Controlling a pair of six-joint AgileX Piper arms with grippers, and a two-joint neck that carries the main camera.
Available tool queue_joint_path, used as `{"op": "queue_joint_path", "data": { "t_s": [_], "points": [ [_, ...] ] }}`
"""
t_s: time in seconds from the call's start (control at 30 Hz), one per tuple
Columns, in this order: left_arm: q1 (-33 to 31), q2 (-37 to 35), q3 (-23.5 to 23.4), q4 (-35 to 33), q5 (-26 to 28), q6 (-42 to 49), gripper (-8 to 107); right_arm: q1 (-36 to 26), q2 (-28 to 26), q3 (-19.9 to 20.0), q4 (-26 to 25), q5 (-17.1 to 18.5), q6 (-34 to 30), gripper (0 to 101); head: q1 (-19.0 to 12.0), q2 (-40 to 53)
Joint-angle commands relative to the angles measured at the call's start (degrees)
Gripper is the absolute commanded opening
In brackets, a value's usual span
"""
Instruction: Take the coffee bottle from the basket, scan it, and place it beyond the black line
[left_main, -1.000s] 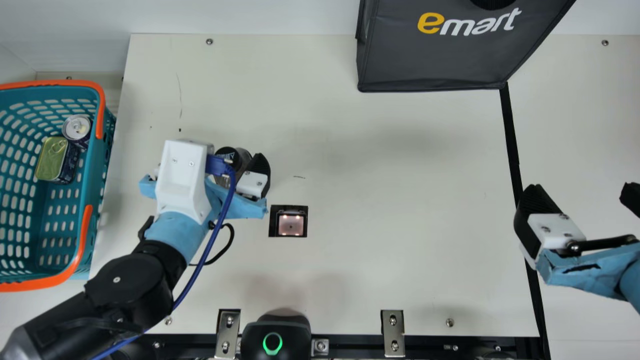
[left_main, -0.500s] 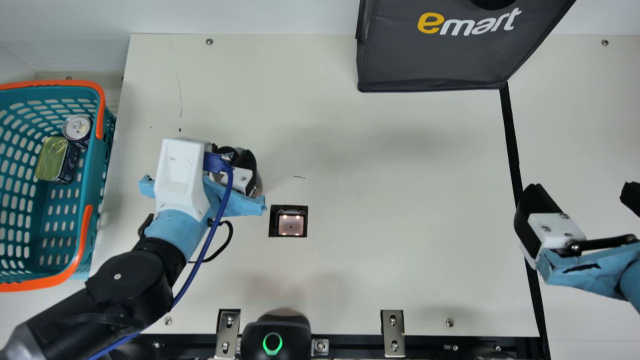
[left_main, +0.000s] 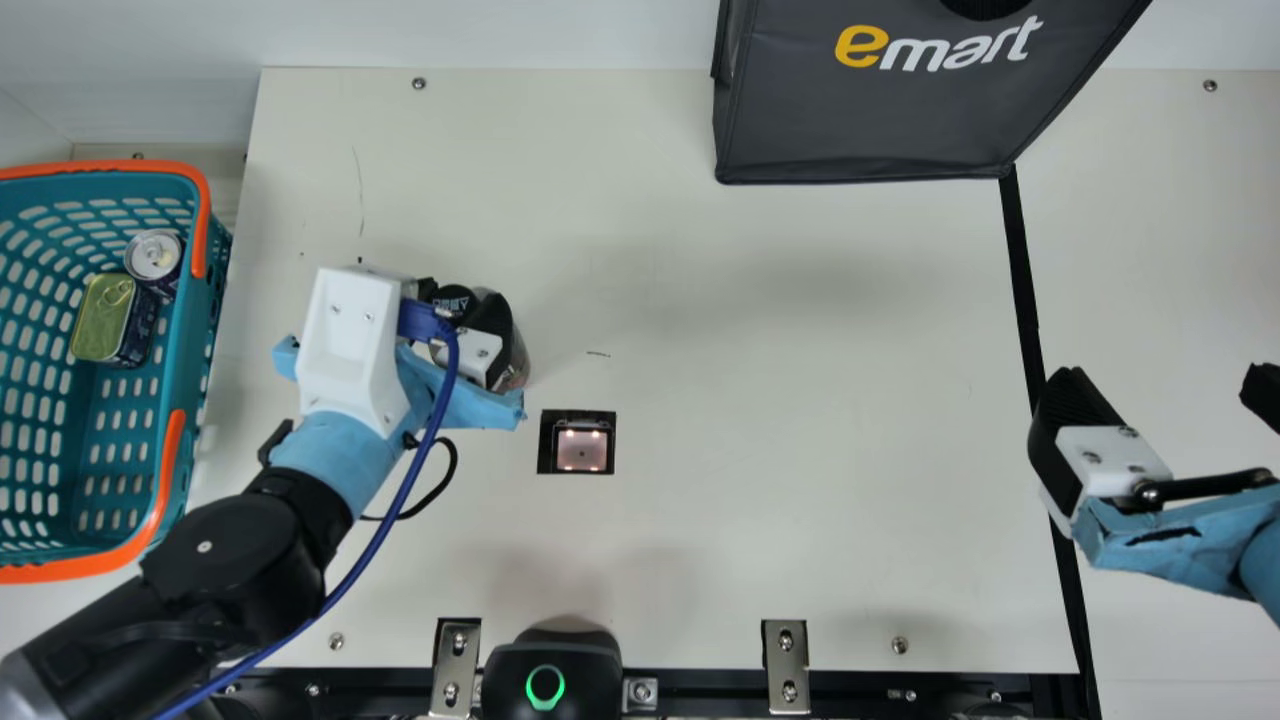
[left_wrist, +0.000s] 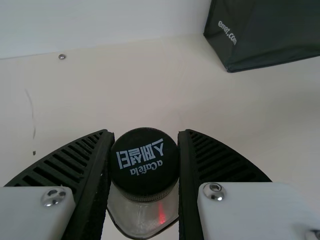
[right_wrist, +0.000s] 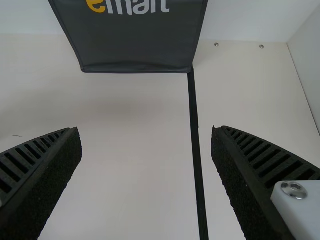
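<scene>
Coffee bottle: out of the basket (left_main: 190, 330), near the scanner window (left_main: 582, 450), short of the black line (left_main: 1023, 290).
Left gripper (left_wrist: 145, 134): jaws closed in on the coffee bottle (left_wrist: 145, 167), one either side of its cap.
Right gripper (right_wrist: 145, 131): jaws spread, nothing between them.
Scan: the step in hand, I'd say; ease the bottle over the window and roll it slowly until the code faces the light.
Grip: firm and level; round sides could slip or twist.
</scene>
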Motion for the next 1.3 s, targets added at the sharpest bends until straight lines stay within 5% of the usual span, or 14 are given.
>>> {"op": "queue_joint_path", "data": {
  "t_s": [0.0, 0.5, 1.27],
  "points": [
    [0.82, -0.13, -0.22, -0.59, -1.93, 2.08, 10, 0.0, 0.0, 0.0, 0.0, 0.0, 0.0, 91, -1.57, 0.0],
    [5.48, 0.82, -1.54, -8.76, -13.57, 19.3, 10, 0.0, 0.0, 0.0, 0.0, 0.0, 0.0, 91, -1.57, 0.0],
    [7.51, 0.99, 2.9, -25.72, -26.89, 43.44, 10, 0.0, 0.0, 0.0, 0.0, 0.05, 0.0, 91, -1.57, 0.0]
  ]
}}
